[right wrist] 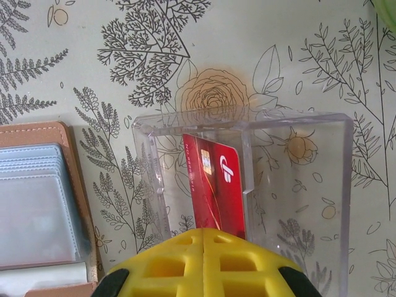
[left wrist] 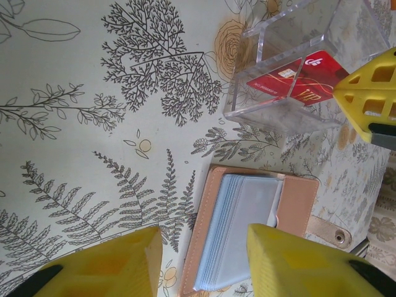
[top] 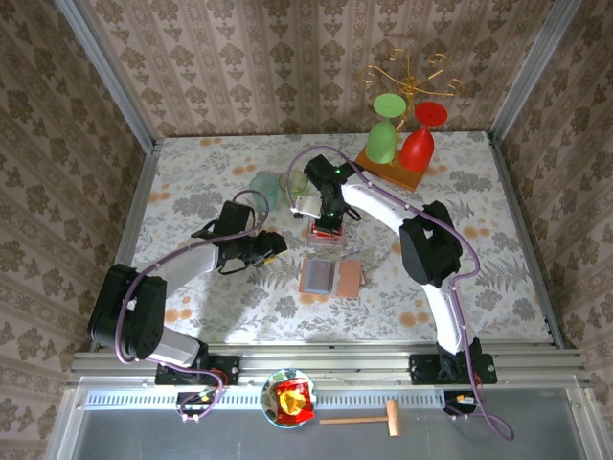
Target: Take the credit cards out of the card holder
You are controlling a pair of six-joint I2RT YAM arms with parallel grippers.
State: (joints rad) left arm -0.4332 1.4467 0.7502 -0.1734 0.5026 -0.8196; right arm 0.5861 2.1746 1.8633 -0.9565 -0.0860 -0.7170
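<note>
Tan leather card holder (top: pixel 330 278) lies open on the bench (top: pixel 192 192) from above, with a clear box (top: pixel 326 240) just beyond it under the right tool (top: pixel 326 226). Left wrist: left tool (left wrist: pixel 204 260) part-open and empty, short of the holder's pale sleeves (left wrist: pixel 247 229). Right wrist: right tool closed on a red credit card (right wrist: pixel 213 185), holding it at the box. It looks thin, stiff and slick; I pinch its top edge.

left tool (left wrist: pixel 204 260): fingers apart, pointing down | right tool (right wrist: pixel 204 234): fingers pressed together, arm reaching forward
</note>
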